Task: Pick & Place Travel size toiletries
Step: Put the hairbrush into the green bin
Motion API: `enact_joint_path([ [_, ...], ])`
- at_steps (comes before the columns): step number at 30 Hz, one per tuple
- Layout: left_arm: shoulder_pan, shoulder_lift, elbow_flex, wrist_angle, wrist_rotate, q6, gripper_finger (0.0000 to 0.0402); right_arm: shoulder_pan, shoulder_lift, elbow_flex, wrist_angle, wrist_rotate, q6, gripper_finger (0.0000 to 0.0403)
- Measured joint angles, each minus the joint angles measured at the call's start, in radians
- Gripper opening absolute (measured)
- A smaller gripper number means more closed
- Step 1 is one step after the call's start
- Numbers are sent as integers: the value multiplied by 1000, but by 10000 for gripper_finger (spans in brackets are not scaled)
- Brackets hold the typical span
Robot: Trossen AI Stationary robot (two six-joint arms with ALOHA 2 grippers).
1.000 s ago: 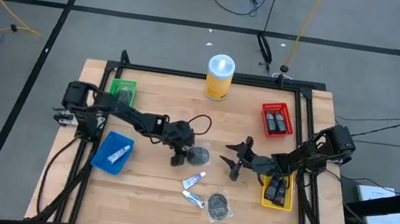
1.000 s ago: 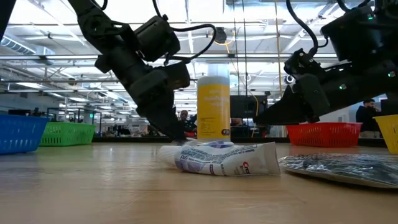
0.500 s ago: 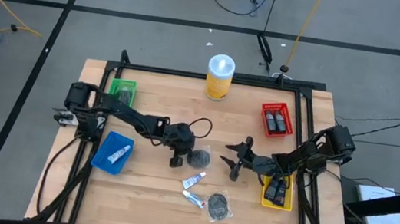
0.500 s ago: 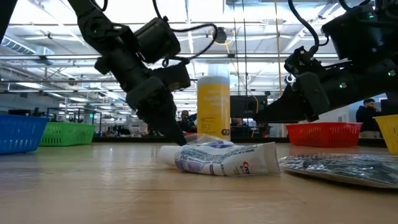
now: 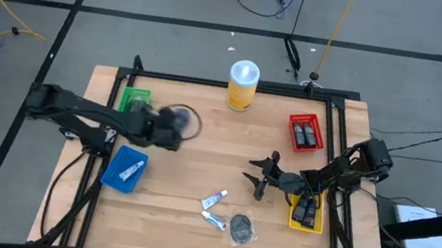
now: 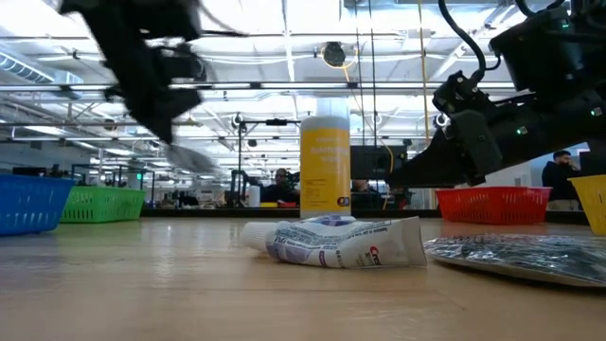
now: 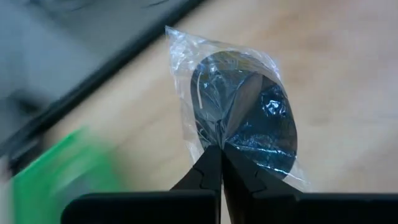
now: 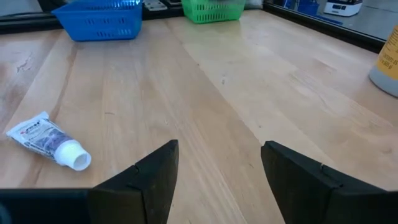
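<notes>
My left gripper (image 7: 217, 163) is shut on a round dark grey packet in clear wrap (image 7: 249, 115). It hangs blurred above the table just right of the green bin (image 5: 134, 100), with the packet (image 5: 188, 120) clear of the wood. On the table's near middle lie two white tubes (image 5: 213, 199) (image 5: 213, 219) and another dark packet (image 5: 242, 226), all flat on the wood. My right gripper (image 5: 257, 180) stands open low over the table, right of centre, with nothing between its fingers (image 8: 155, 180). One tube (image 8: 50, 143) lies ahead of it. My left gripper pinches the packet's clear wrap at its edge (image 7: 214, 140) between the tips of its two shut fingers. The wrap puckers into creases at the pinch. The packet sticks out beyond the fingertips, lifted clear of the table.
A tall yellow canister (image 5: 243, 84) stands at the far edge. A blue bin (image 5: 124, 167) holding a tube sits near left. A red bin (image 5: 305, 133) and a yellow bin (image 5: 306, 212), both with dark bottles, sit at the right. Bare wood lies in the middle.
My left gripper has shut on the round dark packet at the table's middle, then risen fast and swung toward the table's left and far edge, toward the green bin, its wrist turning. The packet has been lifted clear of the table. My right arm has kept still.
</notes>
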Motion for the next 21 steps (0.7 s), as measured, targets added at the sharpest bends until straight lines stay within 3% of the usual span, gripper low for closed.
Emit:
enact_joint_path([
  [4,54,-84,0,-348,-53,-315,2,0,0,0,3,0,2,222],
  [8,126,-95,-4,-534,-94,-488,1,0,0,0,4,0,2,222],
  [13,228,-95,-61,-522,-111,-535,1,0,0,0,4,0,23,222],
  [18,317,-117,-152,-508,-47,-576,1,0,0,0,4,-2,25,222],
  [21,357,-153,-210,-434,0,-524,3,0,0,0,-1,-2,25,222],
])
